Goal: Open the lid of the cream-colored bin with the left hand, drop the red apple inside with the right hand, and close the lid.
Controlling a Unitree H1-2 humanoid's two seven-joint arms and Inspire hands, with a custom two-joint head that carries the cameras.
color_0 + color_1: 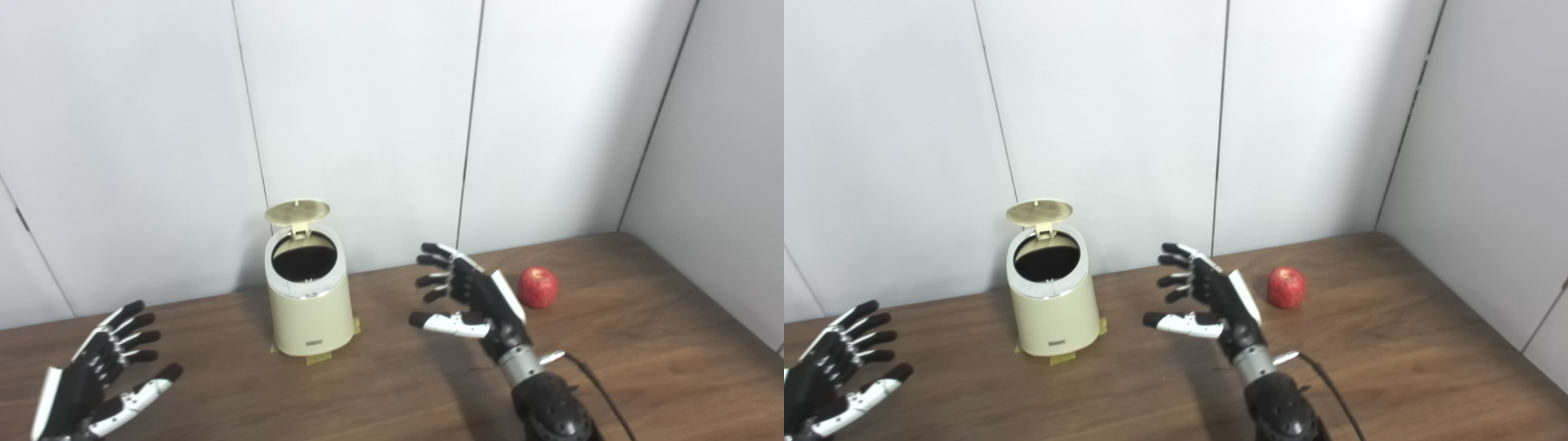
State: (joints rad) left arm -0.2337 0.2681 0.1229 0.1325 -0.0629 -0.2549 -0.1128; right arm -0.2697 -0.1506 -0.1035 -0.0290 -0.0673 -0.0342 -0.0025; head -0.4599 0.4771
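The cream-colored bin point(311, 312) stands on the wooden table near the back wall, its round lid point(297, 211) tipped up behind a dark open mouth. A red apple point(538, 286) rests on the table to the right of the bin. My right hand point(468, 300) hovers between bin and apple, fingers spread, open and holding nothing; the apple lies just beyond its back. My left hand point(101, 380) is open at the front left, well clear of the bin, fingers apart.
The wooden table point(643, 343) runs to white wall panels at the back and on the right. Yellow tape tabs point(318, 358) stick out under the bin's base. A black cable point(597, 386) trails from my right wrist.
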